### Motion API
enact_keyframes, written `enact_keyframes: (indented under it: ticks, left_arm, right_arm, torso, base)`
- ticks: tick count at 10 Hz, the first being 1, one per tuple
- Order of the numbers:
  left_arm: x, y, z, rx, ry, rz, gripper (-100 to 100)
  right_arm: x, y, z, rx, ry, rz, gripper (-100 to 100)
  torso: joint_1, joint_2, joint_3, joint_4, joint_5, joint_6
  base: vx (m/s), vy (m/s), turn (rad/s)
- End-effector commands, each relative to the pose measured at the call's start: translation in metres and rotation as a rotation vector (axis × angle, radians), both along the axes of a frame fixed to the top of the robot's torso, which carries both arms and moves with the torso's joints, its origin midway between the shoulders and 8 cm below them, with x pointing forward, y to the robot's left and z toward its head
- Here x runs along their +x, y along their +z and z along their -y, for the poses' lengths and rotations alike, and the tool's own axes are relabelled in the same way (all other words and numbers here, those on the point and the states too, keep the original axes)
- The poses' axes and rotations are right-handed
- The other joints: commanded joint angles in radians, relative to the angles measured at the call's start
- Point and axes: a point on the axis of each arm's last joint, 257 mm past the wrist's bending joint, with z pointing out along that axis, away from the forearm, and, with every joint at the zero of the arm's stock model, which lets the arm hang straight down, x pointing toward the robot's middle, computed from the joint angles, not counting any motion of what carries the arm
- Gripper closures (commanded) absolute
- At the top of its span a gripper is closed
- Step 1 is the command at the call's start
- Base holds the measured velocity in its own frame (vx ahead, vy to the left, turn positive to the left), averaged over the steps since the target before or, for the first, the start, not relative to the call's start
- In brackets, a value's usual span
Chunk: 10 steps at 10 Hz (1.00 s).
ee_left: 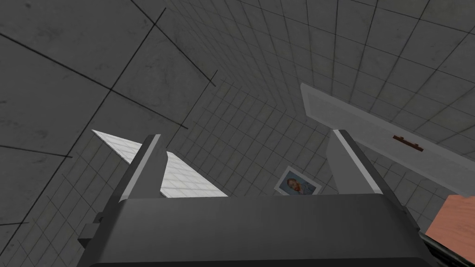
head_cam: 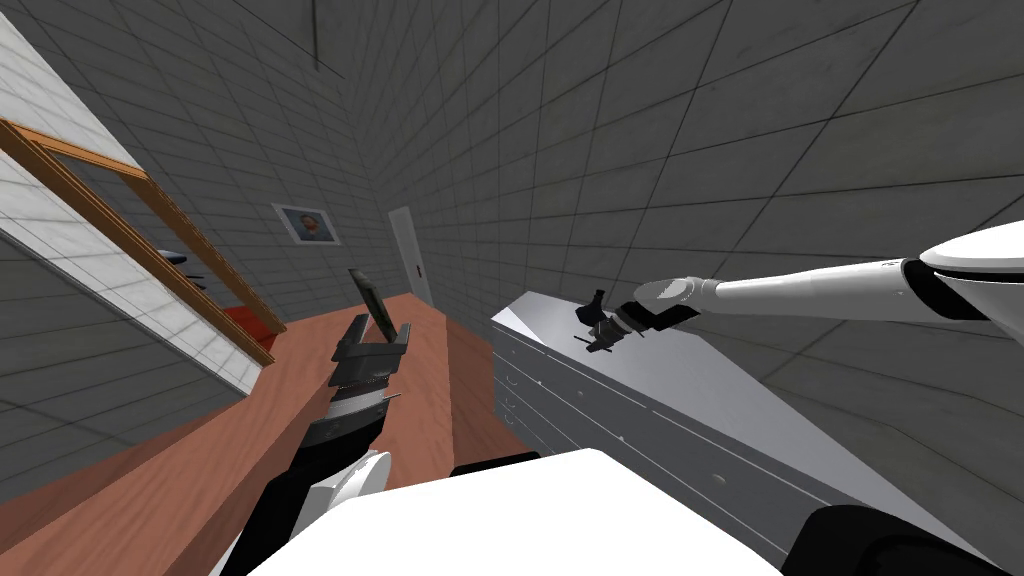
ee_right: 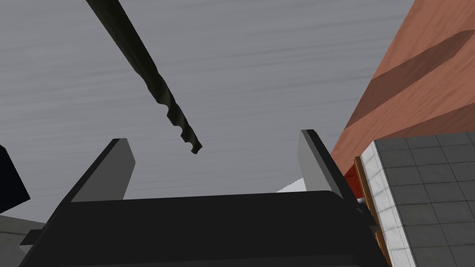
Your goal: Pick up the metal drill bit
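Spread right gripper beside dark drill bit on grey cabinet

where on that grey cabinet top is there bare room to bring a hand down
The cabinet top is bare from the right end effector back toward the robot, and between the drill bit and the edge over the wooden floor. It is tight at the bit, just ahead of the open fingers.

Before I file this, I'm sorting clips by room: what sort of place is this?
Likely a room in a house, perhaps a workroom: a grey chest of drawers with a dark drill bit on top, and a framed portrait and a pale door on grey tiled walls.
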Motion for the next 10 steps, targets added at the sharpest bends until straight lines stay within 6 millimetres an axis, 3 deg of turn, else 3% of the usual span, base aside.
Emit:
enact_keyframes:
  ticks: [1,5,6,7,9,10]
  left_arm:
    - [0.000,0.000,0.000,0.000,0.000,0.000,0]
    - [0.000,0.000,0.000,0.000,0.000,0.000,0]
    - [0.000,0.000,0.000,0.000,0.000,0.000,0]
    - [0.000,0.000,0.000,0.000,0.000,0.000,0]
    - [0.000,0.000,0.000,0.000,0.000,0.000,0]
    - [0.000,0.000,0.000,0.000,0.000,0.000,0]
  right_arm:
    - [0.002,-0.003,0.006,-0.058,0.018,-0.022,-100]
    - [0.006,-0.004,0.011,-0.122,0.045,-0.045,-100]
    - [0.006,-0.004,0.011,-0.124,0.046,-0.046,0]
    - [-0.002,-0.017,0.020,-0.124,0.033,-0.045,-100]
    - [-0.007,-0.026,0.026,-0.124,0.024,-0.045,-100]
    - [-0.004,-0.021,0.025,-0.123,0.028,-0.047,-100]
  torso:
    - [0.000,0.000,0.000,0.000,0.000,0.000]
    - [0.000,0.000,0.000,0.000,0.000,0.000]
    - [0.000,0.001,0.001,0.000,0.000,0.001]
    - [0.000,0.001,0.001,0.000,0.000,0.001]
    - [0.002,0.000,0.000,0.000,0.000,0.001]
    - [0.003,0.000,0.000,0.000,0.000,0.001]
  base:
    - [0.017,-0.018,0.073]
    - [0.008,-0.014,0.041]
    - [0.000,0.000,0.000]
    - [0.026,0.028,0.101]
    - [0.029,0.041,0.069]
    - [0.012,0.016,0.003]
